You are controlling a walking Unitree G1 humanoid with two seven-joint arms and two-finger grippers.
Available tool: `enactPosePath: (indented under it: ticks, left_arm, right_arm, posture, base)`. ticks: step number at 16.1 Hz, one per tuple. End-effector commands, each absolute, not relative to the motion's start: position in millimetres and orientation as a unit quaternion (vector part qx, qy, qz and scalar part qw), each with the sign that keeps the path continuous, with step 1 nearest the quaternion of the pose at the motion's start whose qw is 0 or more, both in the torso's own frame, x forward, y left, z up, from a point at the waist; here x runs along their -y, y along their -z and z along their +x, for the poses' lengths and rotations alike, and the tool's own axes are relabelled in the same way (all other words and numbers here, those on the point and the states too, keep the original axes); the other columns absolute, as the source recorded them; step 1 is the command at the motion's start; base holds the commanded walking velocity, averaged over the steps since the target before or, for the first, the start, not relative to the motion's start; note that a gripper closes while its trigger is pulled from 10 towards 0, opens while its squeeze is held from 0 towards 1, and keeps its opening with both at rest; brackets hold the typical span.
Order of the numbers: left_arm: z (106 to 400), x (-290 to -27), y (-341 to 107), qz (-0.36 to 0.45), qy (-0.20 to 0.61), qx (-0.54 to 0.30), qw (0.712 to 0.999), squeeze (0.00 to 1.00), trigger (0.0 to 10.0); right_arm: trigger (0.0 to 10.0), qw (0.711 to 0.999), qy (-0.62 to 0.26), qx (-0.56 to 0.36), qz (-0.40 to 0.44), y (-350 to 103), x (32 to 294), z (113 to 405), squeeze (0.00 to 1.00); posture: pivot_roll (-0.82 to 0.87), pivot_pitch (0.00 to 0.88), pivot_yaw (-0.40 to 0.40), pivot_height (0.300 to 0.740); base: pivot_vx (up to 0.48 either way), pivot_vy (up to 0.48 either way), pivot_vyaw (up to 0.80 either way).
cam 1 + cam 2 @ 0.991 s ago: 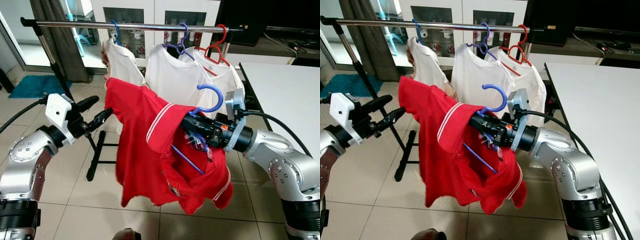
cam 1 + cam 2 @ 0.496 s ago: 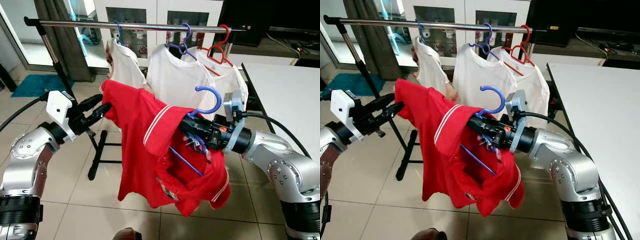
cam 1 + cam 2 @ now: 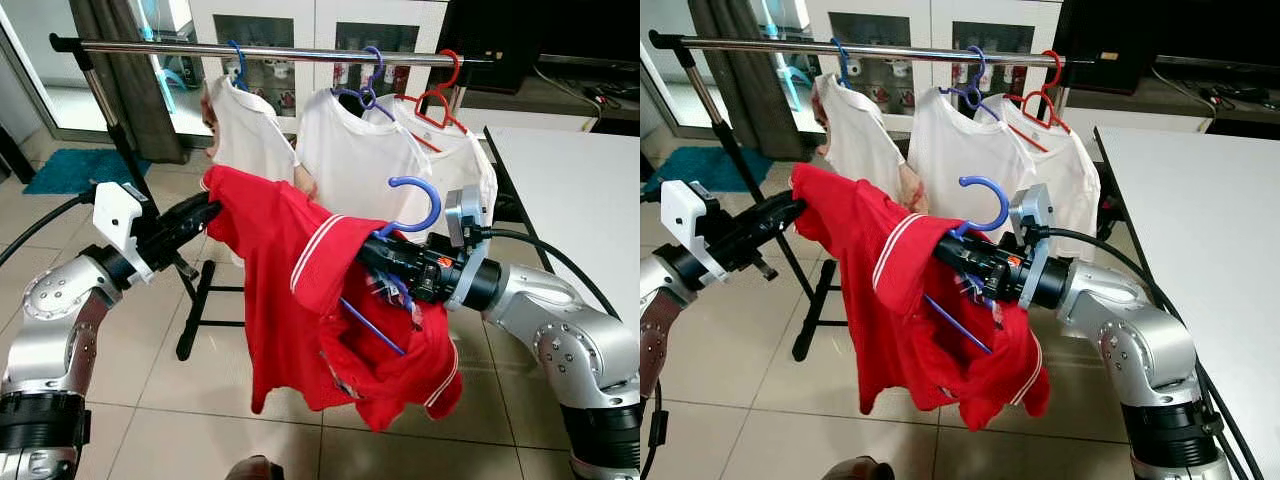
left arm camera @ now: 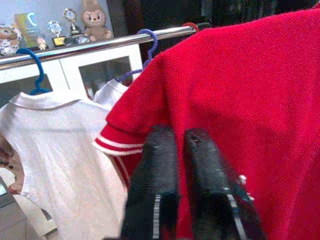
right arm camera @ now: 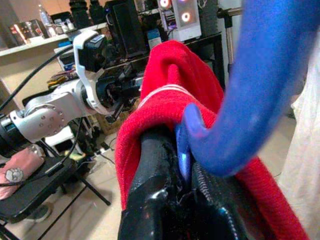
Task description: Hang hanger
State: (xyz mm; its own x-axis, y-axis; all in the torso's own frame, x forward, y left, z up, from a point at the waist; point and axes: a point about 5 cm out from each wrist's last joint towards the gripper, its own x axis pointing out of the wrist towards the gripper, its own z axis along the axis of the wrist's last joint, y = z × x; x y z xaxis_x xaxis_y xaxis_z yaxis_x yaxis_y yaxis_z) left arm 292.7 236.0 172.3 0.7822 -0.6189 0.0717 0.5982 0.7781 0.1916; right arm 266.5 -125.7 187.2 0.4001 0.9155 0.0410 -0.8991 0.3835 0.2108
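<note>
Left eye view is showing the right hand [image 3: 385,250] gripping the blue hanger [image 3: 412,205] at the base of its hook, with the red polo shirt [image 3: 300,290] draped over the hanger and hanging down in folds. The hook is pointing upward, below and in front of the clothes rail [image 3: 270,51], not yet over it. The left hand [image 3: 200,212] is reaching to the shirt's far shoulder; in the left wrist view its two fingers [image 4: 160,165] are lying close together against the red cloth, seemingly pinching the sleeve edge, though I cannot tell for sure that cloth is caught between them.

Three white shirts [image 3: 355,165] are already hanging on the rail from blue and red hangers. A bare stretch of rail is lying between the leftmost white shirt and the next.

The step in hand appears to be working the shirt onto the hanger, the left hand taking the shoulder while the right holds the hanger still. The next move is likely calling for pulling the shirt out to the left with the left hand, to spread it over the hanger without snagging the neighbouring hangers or letting the shirt slide off.
</note>
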Motion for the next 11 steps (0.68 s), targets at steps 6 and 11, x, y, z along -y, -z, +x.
enactPosePath:
  ticks: [6, 11]
  left_arm:
    - [290, -258, -183, 0.054, 0.252, 0.113, 0.96, 0.0, 0.0]
    - [290, -283, -200, 0.034, 0.159, 0.174, 0.971, 0.0, 0.0]
  right_arm:
    - [10.0, 0.841, -0.533, -0.021, 0.089, -195, 127, 269, 0.0]
    - [10.0, 0.857, -0.508, -0.03, 0.085, -191, 130, 275, 0.0]
  posture:
    - [-0.02, 0.011, 0.037, 0.74]
    - [-0.02, 0.017, 0.032, 0.74]
  base:
    - [0.0, 0.0, 0.0]
    - [0.0, 0.0, 0.0]
